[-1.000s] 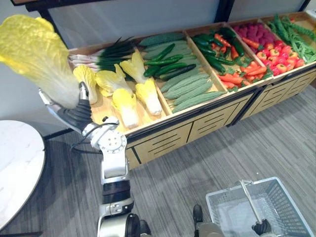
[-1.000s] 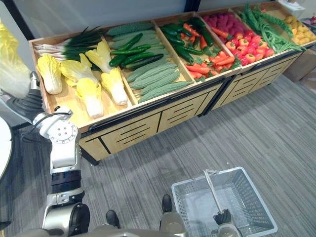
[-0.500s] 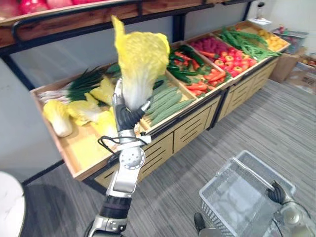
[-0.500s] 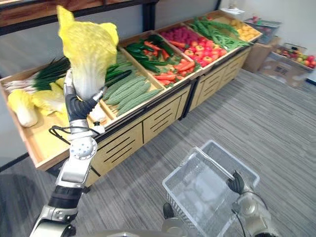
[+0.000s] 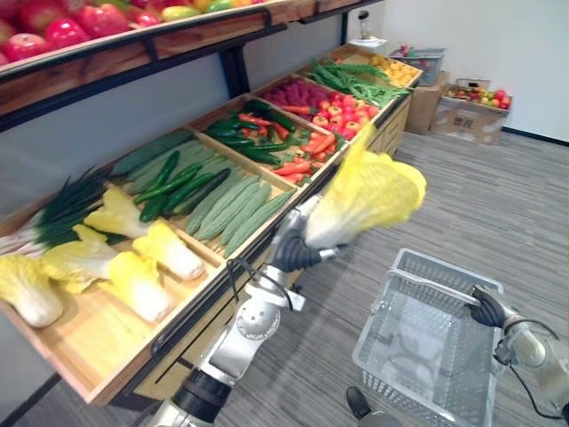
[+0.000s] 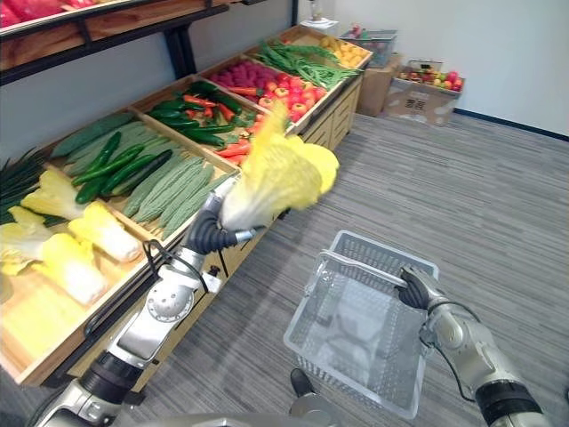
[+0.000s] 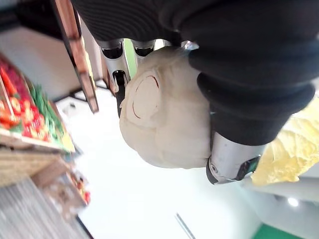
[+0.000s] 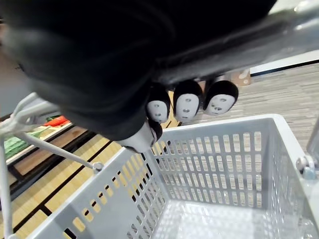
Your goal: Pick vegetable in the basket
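Swung toward the grey plastic mesh basket [image 5: 375, 304], the yellow-leaved, white-stemmed cabbage [image 5: 369, 191] rides clenched in the left hand [image 5: 296, 251]. The right hand [image 5: 487, 309] clasps the basket's handle [image 8: 299, 20]. Likely next: carry it over the rim, lower it and release.

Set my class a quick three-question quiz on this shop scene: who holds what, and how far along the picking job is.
1. True or false: the basket already holds a vegetable.
2. Choose one. The cabbage in the left hand is: A) held up in the air, B) lying on the floor, C) resting in the basket.
3. Fill the gap: the right hand is curled round the basket's ____.

Key
1. False: the basket is empty.
2. A.
3. handle.
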You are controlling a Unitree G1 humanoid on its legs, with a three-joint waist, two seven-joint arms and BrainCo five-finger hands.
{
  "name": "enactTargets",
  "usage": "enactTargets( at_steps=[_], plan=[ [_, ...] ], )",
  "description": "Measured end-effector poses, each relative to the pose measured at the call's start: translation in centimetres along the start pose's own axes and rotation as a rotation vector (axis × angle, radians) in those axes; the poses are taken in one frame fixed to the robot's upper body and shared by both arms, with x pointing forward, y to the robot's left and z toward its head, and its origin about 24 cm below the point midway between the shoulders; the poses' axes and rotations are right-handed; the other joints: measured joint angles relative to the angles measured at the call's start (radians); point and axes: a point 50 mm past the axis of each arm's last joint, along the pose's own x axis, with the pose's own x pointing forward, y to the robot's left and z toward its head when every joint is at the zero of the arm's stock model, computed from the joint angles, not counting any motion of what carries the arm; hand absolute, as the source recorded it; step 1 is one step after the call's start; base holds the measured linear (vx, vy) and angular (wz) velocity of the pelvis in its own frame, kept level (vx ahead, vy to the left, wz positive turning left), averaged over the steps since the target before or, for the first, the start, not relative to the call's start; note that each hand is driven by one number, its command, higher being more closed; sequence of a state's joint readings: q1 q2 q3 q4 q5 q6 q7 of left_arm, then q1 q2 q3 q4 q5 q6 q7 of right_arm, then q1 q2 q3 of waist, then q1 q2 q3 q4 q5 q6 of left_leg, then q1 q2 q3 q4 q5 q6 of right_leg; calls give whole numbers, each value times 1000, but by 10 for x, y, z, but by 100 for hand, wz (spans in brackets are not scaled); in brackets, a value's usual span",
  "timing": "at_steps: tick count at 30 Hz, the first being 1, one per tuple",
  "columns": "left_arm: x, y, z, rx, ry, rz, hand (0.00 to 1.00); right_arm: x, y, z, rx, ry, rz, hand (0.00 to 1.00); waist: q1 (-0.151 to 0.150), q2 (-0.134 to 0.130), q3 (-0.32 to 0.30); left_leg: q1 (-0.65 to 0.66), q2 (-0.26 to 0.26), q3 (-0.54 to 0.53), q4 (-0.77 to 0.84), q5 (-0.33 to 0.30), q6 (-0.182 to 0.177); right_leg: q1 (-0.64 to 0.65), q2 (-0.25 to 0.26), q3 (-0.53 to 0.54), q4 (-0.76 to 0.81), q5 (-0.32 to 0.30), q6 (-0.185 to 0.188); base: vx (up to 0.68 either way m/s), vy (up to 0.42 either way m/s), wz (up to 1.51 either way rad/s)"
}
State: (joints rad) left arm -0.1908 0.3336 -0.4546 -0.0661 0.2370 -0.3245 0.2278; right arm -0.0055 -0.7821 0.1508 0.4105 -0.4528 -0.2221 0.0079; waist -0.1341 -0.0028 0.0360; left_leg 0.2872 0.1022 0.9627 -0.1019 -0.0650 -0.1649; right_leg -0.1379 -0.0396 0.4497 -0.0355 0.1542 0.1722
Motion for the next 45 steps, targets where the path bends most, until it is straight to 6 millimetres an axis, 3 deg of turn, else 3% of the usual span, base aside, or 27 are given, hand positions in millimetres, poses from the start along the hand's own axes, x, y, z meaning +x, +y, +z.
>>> enactTargets(
  at_steps=[4, 6, 15, 21, 31, 39, 45],
  plan=[
    [-6, -23, 5, -21, -27, -158, 100, 2, -5, 19, -26, -91, -9, 100, 0, 15, -11, 12, 14, 47, 17, -15, -14, -4, 26, 32, 5, 3, 3, 53, -43, -33],
    [-10, -37, 10, -42, -53, -250, 100, 4, -8, 32, -33, -147, -17, 100, 4, 18, -13, 4, 54, 73, 104, -58, -22, -4, 40, 52, 7, 3, 3, 111, -79, -30],
    [-9, -70, 27, -48, -184, -505, 100, 17, -26, 76, -24, -344, -46, 100, -1, 39, -15, 2, 131, 155, 258, -142, -45, -20, 85, 115, 33, 3, 3, 6, -29, -25],
    [-16, -87, 2, 41, -110, -635, 100, 20, -33, 96, -37, -427, -28, 100, -13, 44, -13, 3, 161, 189, 319, -169, -54, -34, 109, 144, 50, 4, 2, -44, -11, -17],
    [-17, -97, -25, 157, -38, -699, 100, 20, -30, 108, -47, -481, 10, 100, -30, 47, -3, 2, 196, 225, 373, -192, -58, -50, 130, 160, 53, 1, -10, -15, 4, -9],
    [-26, -88, -63, 283, 123, -714, 100, 23, -40, 113, -62, -503, 6, 100, -40, 52, 38, 10, 198, 235, 375, -194, -59, -50, 133, 160, 52, 1, -11, 2, 14, -2],
    [-23, -82, -77, 375, 166, -726, 100, 23, -42, 115, -60, -513, 10, 100, -48, 50, 59, 11, 197, 238, 371, -194, -59, -52, 135, 162, 52, 1, -11, 0, 0, 0]
  ],
)
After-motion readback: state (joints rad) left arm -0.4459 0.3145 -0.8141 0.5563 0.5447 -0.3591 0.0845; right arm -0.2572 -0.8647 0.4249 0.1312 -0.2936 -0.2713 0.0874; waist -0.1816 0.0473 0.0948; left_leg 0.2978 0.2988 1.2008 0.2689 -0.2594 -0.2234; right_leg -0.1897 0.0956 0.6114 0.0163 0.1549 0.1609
